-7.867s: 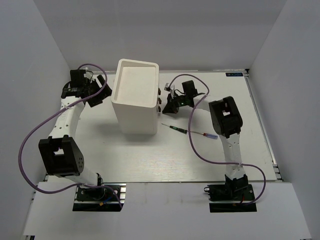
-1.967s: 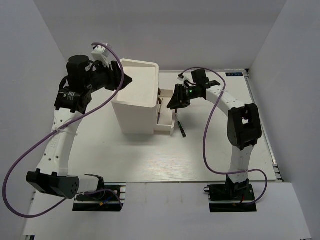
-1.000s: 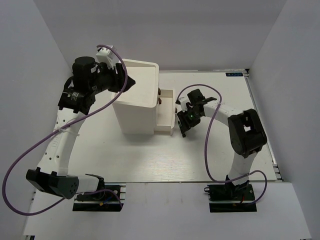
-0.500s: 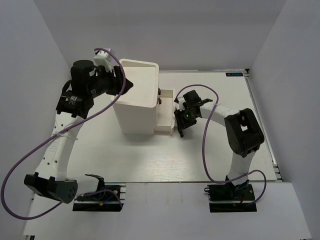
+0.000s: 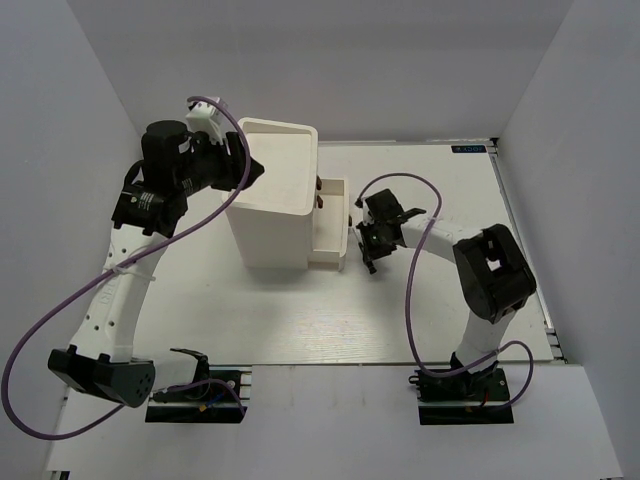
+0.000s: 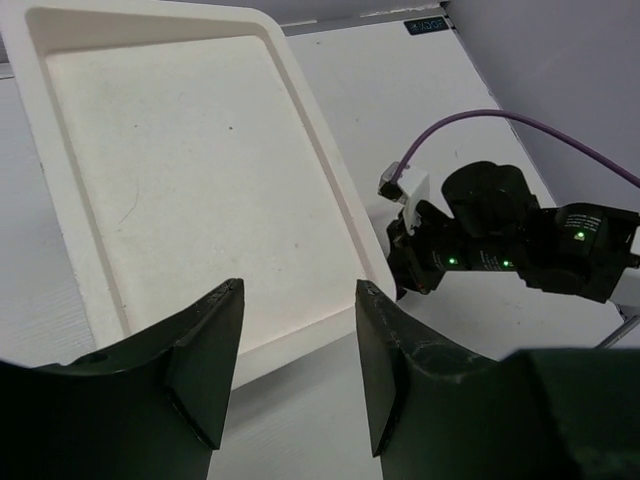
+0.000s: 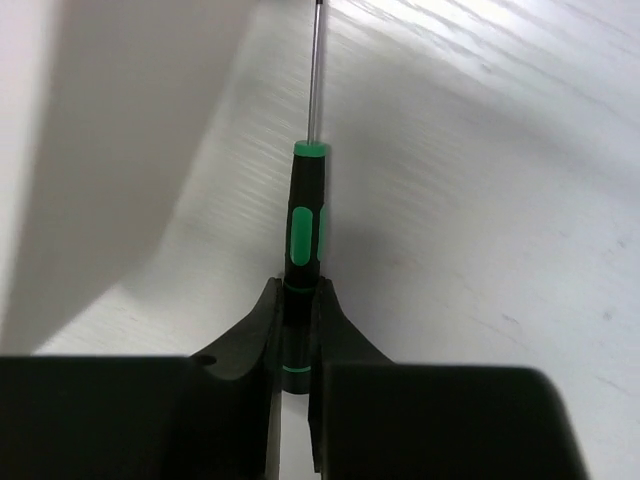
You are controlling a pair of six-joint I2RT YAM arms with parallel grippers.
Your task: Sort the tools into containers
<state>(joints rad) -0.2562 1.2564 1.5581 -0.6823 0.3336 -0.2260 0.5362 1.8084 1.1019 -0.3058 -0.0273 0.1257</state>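
From the top view, I see the white cabinet (image 5: pixel 270 195) standing on the desk (image 5: pixel 450 290) with one drawer (image 5: pixel 328 225) pulled out on its right side. My right end effector (image 5: pixel 368 252) is low on the desk just beside that open drawer. My left end effector (image 5: pixel 250 170) hangs over the cabinet's upper left edge. I see no other loose tools on the desk here, and I cannot see what the drawers hold.

In the left wrist view, the left end effector's two fingers (image 6: pixel 205 370) stand apart with nothing between them. Below them lies the recessed top of the cabinet, with the right arm (image 6: pixel 500 245) beyond it.

In the right wrist view, the right end effector is clamped on the rear of the green-and-black screwdriver (image 7: pixel 303 230), whose shaft points away along the desk. I cannot tell whether it is lifted yet.

My judgement: this screwdriver is grasped but not yet in a container. Carrying it over the drawer, letting go and pushing the drawer shut remain.
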